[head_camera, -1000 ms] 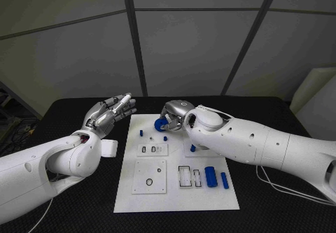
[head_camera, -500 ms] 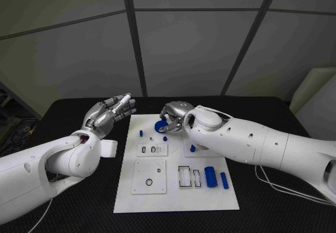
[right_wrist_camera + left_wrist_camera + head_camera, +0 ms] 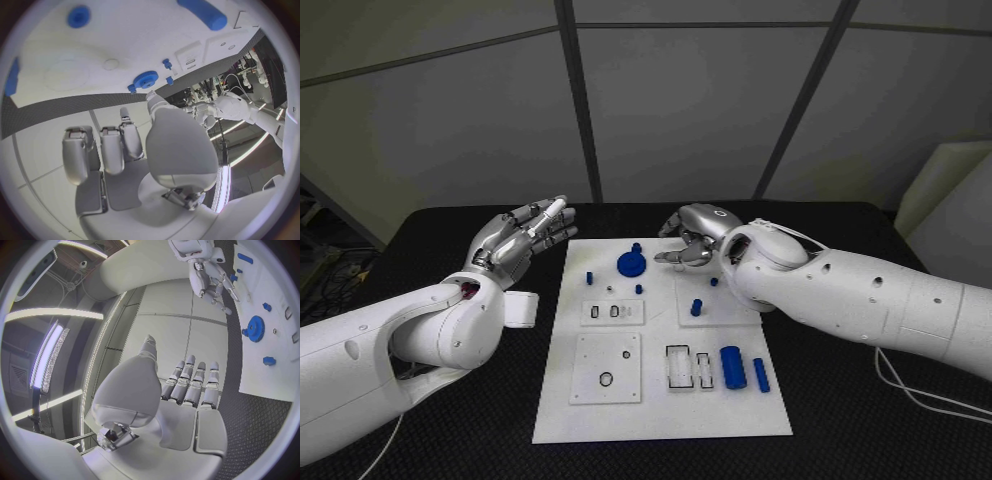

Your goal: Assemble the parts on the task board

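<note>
Task board (image 3: 668,400): white plate in the middle of the black worktop (image 3: 430,240), long side running from the near edge toward the far edge.
Blue gear (image 3: 630,265): round toothed part lying on the board near its far edge, free of both hands; it looks set down at its station.
Right robot hand (image 3: 692,240): hovers just beyond the gear, over the board's far right corner, fingers loosely curled and holding nothing.
Left robot hand (image 3: 519,238): raised off the board's far left edge, fingers apart and empty, probably parked clear of the work.
Other parts: a blue cylinder (image 3: 731,365) and a slimmer blue bar (image 3: 762,372) lie near the board's near right side, likely awaiting assembly.
Views: the left wrist view shows the gear's (image 3: 254,328) teeth and hub; the right wrist view shows bare palm and fingers of that hand (image 3: 134,150).
</note>
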Robot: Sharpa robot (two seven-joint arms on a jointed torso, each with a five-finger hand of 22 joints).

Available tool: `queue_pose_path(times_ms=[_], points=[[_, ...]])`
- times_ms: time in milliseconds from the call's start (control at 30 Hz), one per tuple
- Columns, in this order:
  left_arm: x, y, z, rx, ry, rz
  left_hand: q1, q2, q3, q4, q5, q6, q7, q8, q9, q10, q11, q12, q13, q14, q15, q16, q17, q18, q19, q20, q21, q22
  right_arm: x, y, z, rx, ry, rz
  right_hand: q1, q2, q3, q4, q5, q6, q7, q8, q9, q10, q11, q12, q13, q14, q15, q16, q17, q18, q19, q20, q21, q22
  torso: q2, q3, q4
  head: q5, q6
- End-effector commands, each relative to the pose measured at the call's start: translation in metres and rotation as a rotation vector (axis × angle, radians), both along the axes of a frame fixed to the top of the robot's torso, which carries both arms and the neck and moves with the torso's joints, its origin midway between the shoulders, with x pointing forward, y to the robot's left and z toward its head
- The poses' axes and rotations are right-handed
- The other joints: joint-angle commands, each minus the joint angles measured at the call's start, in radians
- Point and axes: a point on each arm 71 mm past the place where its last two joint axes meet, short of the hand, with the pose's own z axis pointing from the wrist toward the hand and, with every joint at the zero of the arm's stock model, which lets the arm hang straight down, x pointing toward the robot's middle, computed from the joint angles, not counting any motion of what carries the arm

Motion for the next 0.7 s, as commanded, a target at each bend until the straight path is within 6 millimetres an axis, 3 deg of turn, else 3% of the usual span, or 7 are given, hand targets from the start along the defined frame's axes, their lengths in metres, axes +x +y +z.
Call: queue_pose_path(times_ms=[33, 167, 333, 433, 700], points=[[0.0, 0.001, 0.002, 0.001, -0.012, -0.007, 0.002, 0.011, 0.0, -0.006, 0.005, -0.008, 0.065, -0.004, -0.001, -0.002, -0.001, -0.004, 0.0, 0.0, -0.002, -0.005, 0.0, -0.014, 0.004, -0.001, 0.005, 0.0, -0.003, -0.023, 0.007, 0.179, 0.002, 0.026, 0.037, -0.003, 0.009, -0.011, 0.003, 0.009, 0.0, 0.002, -0.003, -0.003, -0.009, -0.006, 0.076, 0.062, 0.0, -0.004, 0.056, -0.015, 0.105, 0.002, 0.006, 0.264, -0.002, 0.003, -0.0081, -0.005, 0.002], [0.0, 0.003, 0.002, 0.003, -0.012, -0.002, 0.002, 0.011, 0.0, -0.007, 0.005, -0.006, 0.065, -0.003, -0.001, -0.001, -0.001, -0.003, 0.0, -0.001, -0.002, -0.005, 0.0, -0.014, 0.004, -0.001, 0.005, 0.0, -0.004, -0.06, 0.006, 0.226, 0.049, 0.023, 0.074, -0.011, 0.01, -0.027, 0.001, 0.019, -0.002, 0.0, -0.006, -0.003, -0.01, -0.007, 0.075, 0.063, -0.001, -0.004, 0.057, -0.015, 0.105, 0.0, 0.006, 0.264, -0.004, 0.0068, -0.0175, -0.004, 0.003], [0.002, 0.002, 0.001, 0.004, -0.011, -0.001, 0.002, 0.011, 0.0, -0.007, 0.005, -0.006, 0.065, -0.003, -0.001, -0.001, -0.001, -0.003, 0.0, -0.001, -0.002, -0.005, 0.0, -0.014, 0.004, -0.001, 0.005, 0.0, -0.001, -0.092, 0.003, 0.242, 0.08, 0.003, 0.108, -0.018, 0.008, -0.044, -0.001, 0.03, -0.004, 0.0, -0.009, 0.0, -0.013, -0.004, 0.079, 0.063, -0.003, -0.004, 0.058, -0.015, 0.105, -0.001, 0.006, 0.264, -0.004, 0.0117, -0.021, -0.007, 0.008], [0.002, 0.003, 0.001, 0.005, -0.01, 0.001, 0.002, 0.011, 0.0, -0.007, 0.005, -0.006, 0.065, -0.003, -0.001, -0.001, -0.001, -0.003, 0.0, -0.001, -0.002, -0.005, 0.0, -0.014, 0.004, -0.001, 0.005, 0.0, 0.002, -0.108, -0.002, 0.235, 0.103, -0.014, 0.124, -0.017, 0.009, -0.054, -0.001, 0.035, -0.005, 0.0, -0.011, 0.0, -0.014, -0.004, 0.08, 0.063, -0.004, -0.004, 0.059, -0.015, 0.105, -0.002, 0.006, 0.264, -0.002, 0.0102, -0.0182, -0.015, 0.006], [0.004, 0.004, -0.001, 0.007, -0.008, 0.006, 0.002, 0.011, 0.0, -0.007, 0.005, -0.006, 0.065, -0.003, -0.001, -0.001, -0.001, -0.003, 0.0, -0.001, -0.002, -0.005, 0.0, -0.014, 0.004, -0.001, 0.005, 0.0, 0.003, -0.127, -0.016, 0.204, 0.142, -0.038, 0.145, -0.017, 0.011, -0.068, 0.0, 0.042, -0.006, -0.001, -0.013, 0.001, -0.015, -0.004, 0.08, 0.063, -0.005, -0.004, 0.06, -0.015, 0.105, -0.003, 0.006, 0.264, -0.002, 0.0087, -0.0182, -0.015, 0.0]])
